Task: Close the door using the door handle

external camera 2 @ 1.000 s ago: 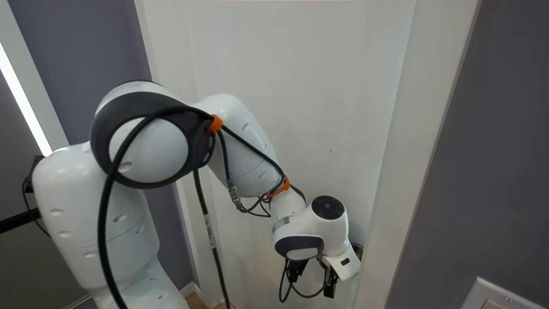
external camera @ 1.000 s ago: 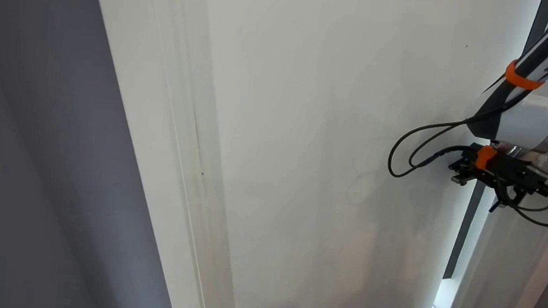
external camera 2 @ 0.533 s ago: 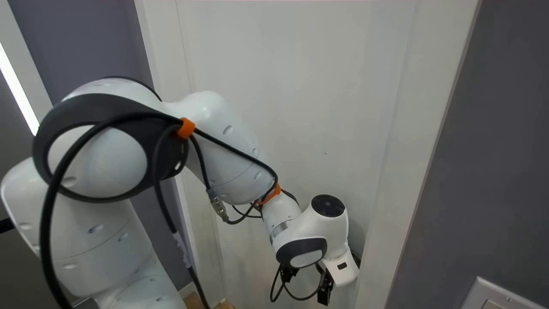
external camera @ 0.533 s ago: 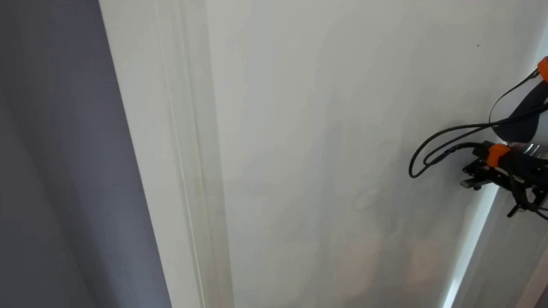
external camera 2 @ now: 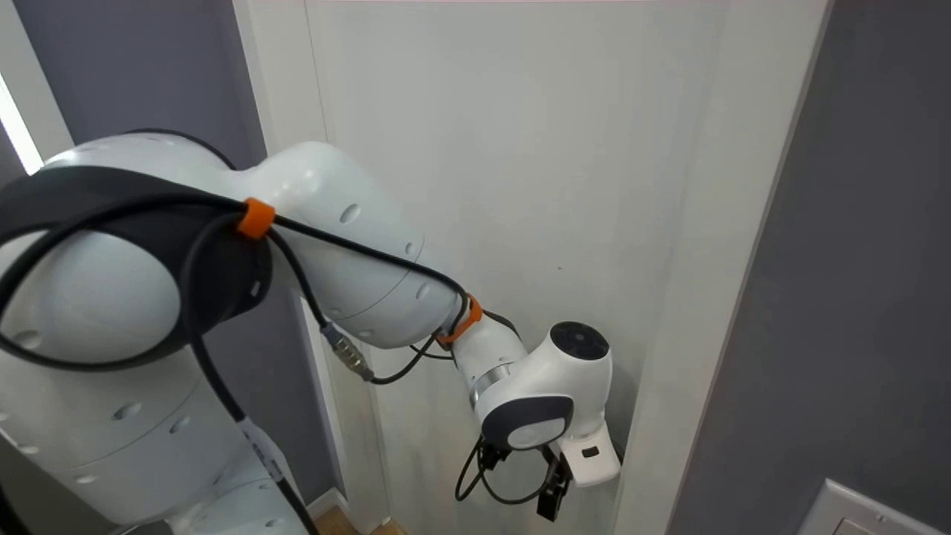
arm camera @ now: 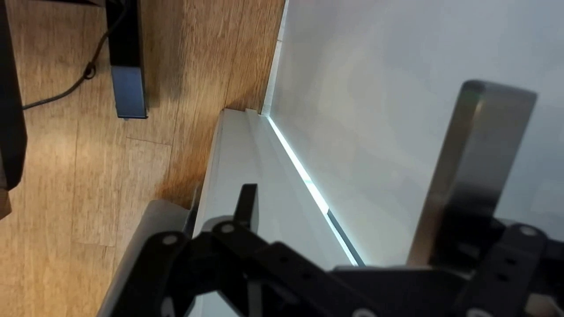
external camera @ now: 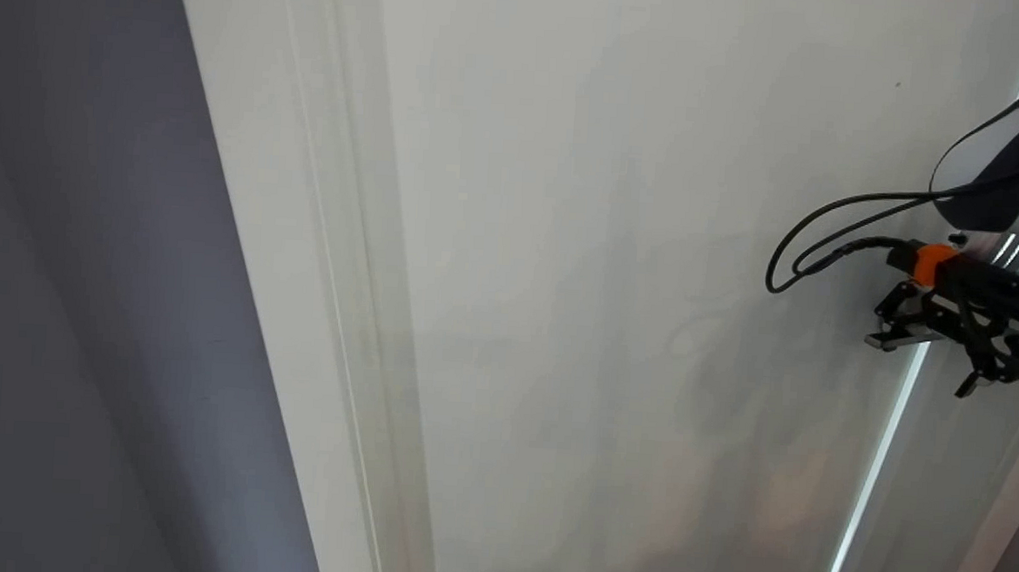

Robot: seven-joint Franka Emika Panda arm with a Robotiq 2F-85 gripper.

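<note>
Grey walls [external camera 2: 832, 260] are flanking the door [external camera: 579, 281], which is standing slightly ajar, a bright gap [external camera: 880, 454] showing along its edge. By that edge, the gripper [external camera: 923, 358] is holding its 2 fingers well apart, unclamped; the door handle [arm camera: 489, 136] is sitting beside the finger nearer the door, contact unclear.

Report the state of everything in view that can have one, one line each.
Tool, open, jaws apart.
Door handle, beside one jaw, not clamped; contact and turn unclear.
Door, nearly shut, thin bright gap along one edge.
Arm, bent.
Cables, in slack loops beside the tool.
Wall plate, cut off by the picture's edge; any switch position unreadable.
</note>
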